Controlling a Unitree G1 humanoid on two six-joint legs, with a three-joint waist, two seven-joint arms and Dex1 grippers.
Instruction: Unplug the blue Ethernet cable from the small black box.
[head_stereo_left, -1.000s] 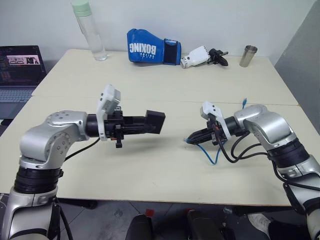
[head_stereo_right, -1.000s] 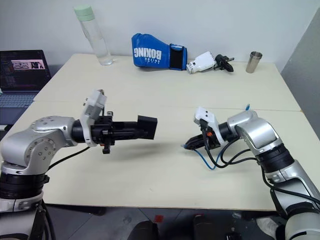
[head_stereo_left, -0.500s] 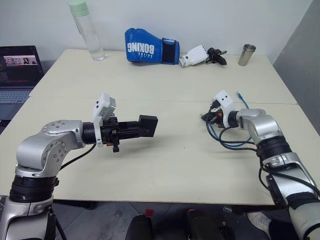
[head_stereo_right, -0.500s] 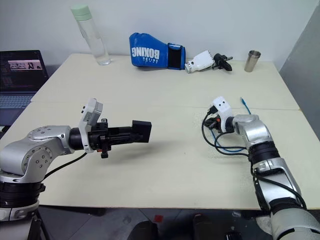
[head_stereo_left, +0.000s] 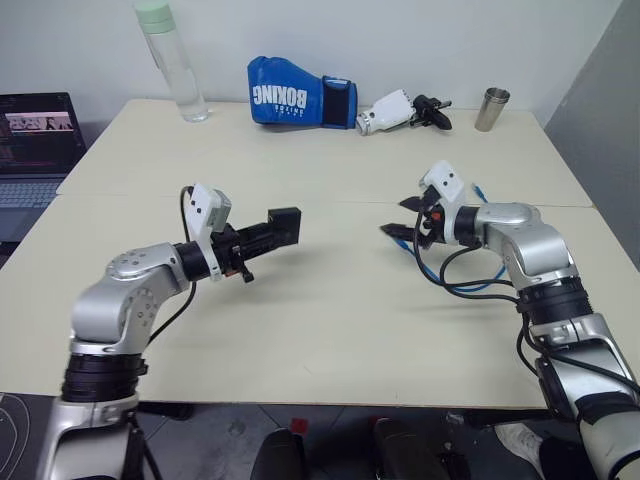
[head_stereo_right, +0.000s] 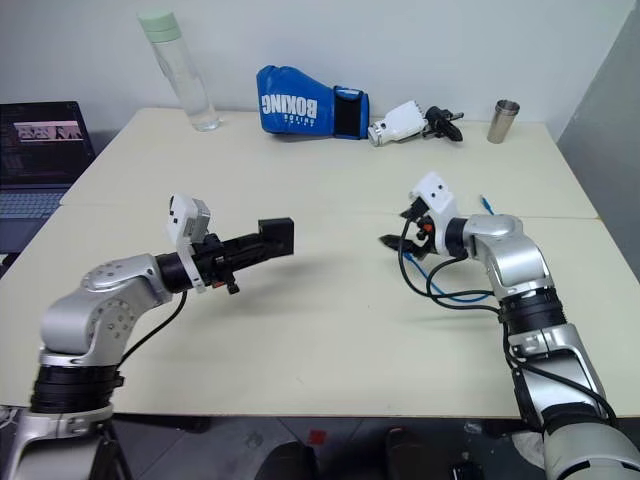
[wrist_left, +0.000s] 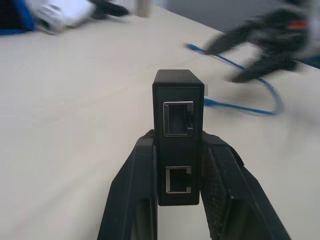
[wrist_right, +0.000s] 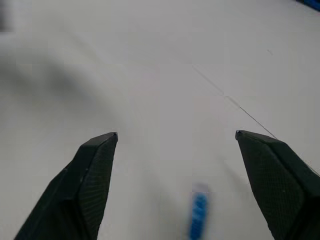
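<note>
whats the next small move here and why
Probably lower the left gripper and set the small black box on the table: both its ports look empty, and the blue Ethernet cable lies loose by the open right gripper.

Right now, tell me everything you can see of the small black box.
The small black box is a matte-black block, stood on edge between the fingers of the left pincer, which is shut on it and holds it clear above the table. The face seen from the left wrist carries two metal-rimmed ports, both empty. The blue Ethernet cable lies apart, on the table.
</note>
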